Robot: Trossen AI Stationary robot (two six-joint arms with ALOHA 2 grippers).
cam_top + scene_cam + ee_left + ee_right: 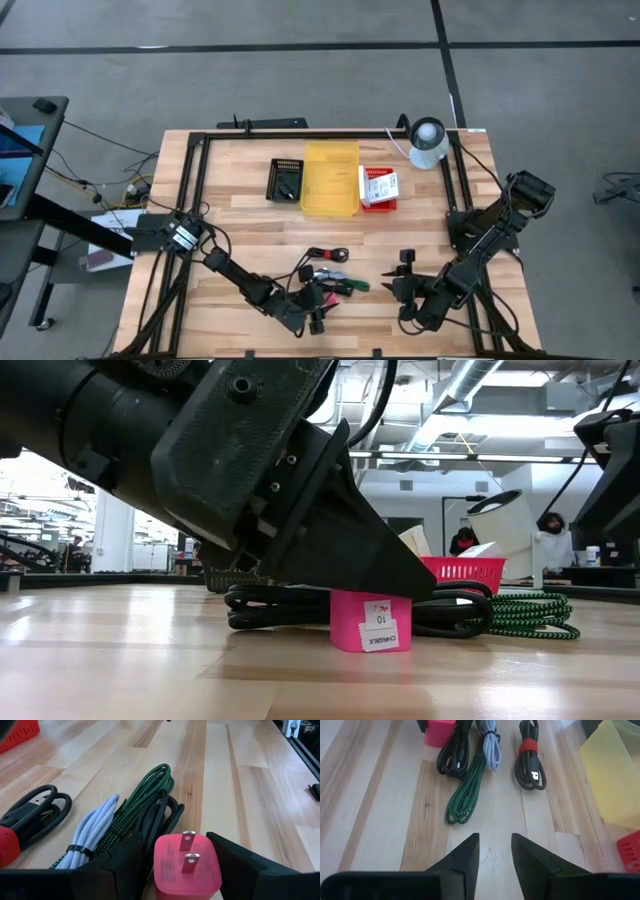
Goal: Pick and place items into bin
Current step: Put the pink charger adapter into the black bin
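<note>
A small pink plug block (pixel 186 865) stands on the table near the front edge, also seen in the low view (pixel 370 622). My left gripper (pixel 177 837) is open around it (pixel 318 303). Just beyond it lie a coiled black cable (pixel 452 752), a green braided cable (pixel 467 790), a pale grey cable (pixel 489 745) and a black cable with a red strap (pixel 530 757). My right gripper (pixel 495 836) (pixel 398 272) is open and empty, low over the table to the right of the cables, pointing at them. My left gripper is open, with the pink block between its two fingers. The fingers (pixel 400 575) slant down at it from the table's left. The block stands on the table on its bottom (pixel 368 646), with its two metal prongs (pixel 187 851) facing my wrist camera.
A yellow bin (pixel 330 178) stands at the back middle, with a small black basket (pixel 286 180) to its left. To its right is a red basket (pixel 378 188) holding white pieces. A white round object (pixel 428 140) stands at the back right. A black frame (pixel 196 180) edges the table.
</note>
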